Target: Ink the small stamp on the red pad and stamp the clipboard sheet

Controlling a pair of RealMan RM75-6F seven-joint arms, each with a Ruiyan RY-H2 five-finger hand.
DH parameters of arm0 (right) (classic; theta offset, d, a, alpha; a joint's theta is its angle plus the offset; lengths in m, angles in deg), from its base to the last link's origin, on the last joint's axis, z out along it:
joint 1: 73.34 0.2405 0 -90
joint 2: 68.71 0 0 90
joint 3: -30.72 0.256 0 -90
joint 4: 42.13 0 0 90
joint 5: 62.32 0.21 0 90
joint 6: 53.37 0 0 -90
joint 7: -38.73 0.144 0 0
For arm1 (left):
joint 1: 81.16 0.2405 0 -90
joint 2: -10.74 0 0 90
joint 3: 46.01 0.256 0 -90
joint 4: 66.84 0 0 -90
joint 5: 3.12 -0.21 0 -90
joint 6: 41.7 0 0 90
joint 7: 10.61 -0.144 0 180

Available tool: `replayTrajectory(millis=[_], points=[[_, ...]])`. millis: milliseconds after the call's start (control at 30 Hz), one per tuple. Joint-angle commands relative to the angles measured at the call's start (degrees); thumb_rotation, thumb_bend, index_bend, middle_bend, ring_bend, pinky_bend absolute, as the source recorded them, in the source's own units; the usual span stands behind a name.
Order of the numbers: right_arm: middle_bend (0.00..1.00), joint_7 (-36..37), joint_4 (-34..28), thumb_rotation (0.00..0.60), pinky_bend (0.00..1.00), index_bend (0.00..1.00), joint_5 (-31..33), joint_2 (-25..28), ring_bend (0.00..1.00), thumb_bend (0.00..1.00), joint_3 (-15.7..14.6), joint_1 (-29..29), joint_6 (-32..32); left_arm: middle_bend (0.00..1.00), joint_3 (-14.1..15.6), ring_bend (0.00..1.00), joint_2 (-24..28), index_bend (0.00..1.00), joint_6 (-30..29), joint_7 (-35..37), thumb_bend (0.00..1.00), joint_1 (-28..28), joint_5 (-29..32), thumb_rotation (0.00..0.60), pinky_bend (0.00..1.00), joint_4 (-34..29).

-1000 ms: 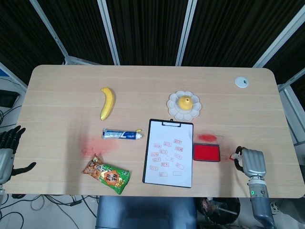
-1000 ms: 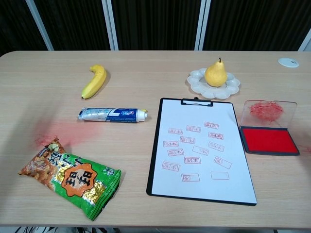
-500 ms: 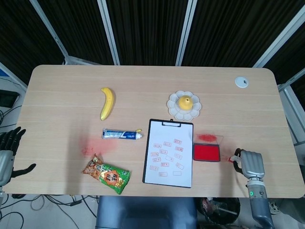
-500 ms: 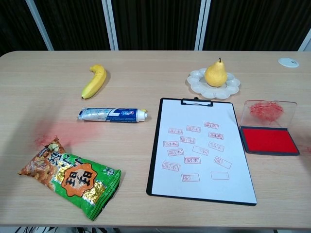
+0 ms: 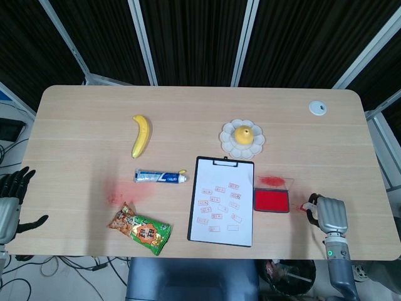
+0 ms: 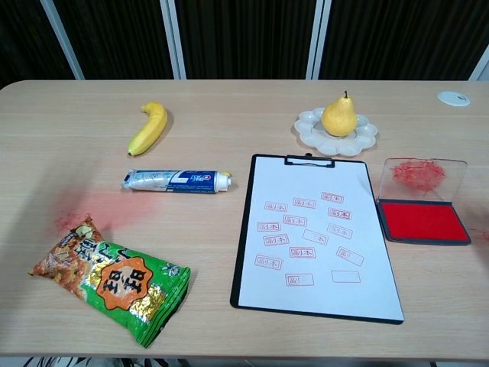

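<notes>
Stamp not yet inked; both hands wait at the worktop (image 5: 75,113) edges.
The right robot hand (image 5: 331,215) is curled, seemingly on the small stamp (image 5: 309,207); the left robot hand (image 5: 11,199) is spread and empty. Next: press on the red pad (image 5: 271,200).

We see bright, even overhead light, soft faint shadows, both views sharp; the backdrop stays dark.
</notes>
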Motion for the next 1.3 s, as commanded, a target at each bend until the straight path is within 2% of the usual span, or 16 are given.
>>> replayTrajectory(millis=[33,333,800,1300], points=[[0.74,-0.1,0.3,0.600,0.78,0.92,0.2,-0.4,0.82,0.59,0.2,0.0,0.3,0.00,0.0,0.00,0.0,0.00,0.0,0.0,0.02,0.0,0.0,0.600,0.00,0.0],[0.74,2.6,0.0,0.600,0.78,0.92,-0.2,-2.0,0.82,0.59,1.2,-0.1,0.2,0.00,-0.1,0.00,0.0,0.00,0.2,-0.2,0.02,0.0,0.2,0.600,0.00,-0.2],[0.72,1.8,2.1,0.600,0.78,0.92,0.5,-3.4,0.80,0.57,1.6,-0.3,1.2,0.00,-0.1,0.00,0.2,0.00,0.9,0.0,0.02,-0.2,0.7,0.600,0.00,-0.5],[0.65,-0.7,1.4,0.600,0.78,0.82,1.4,-3.0,0.73,0.53,1.6,-0.4,2.2,0.00,-0.2,0.00,0.2,0.00,0.9,-0.1,0.02,-0.1,1.0,0.600,0.00,-0.7]])
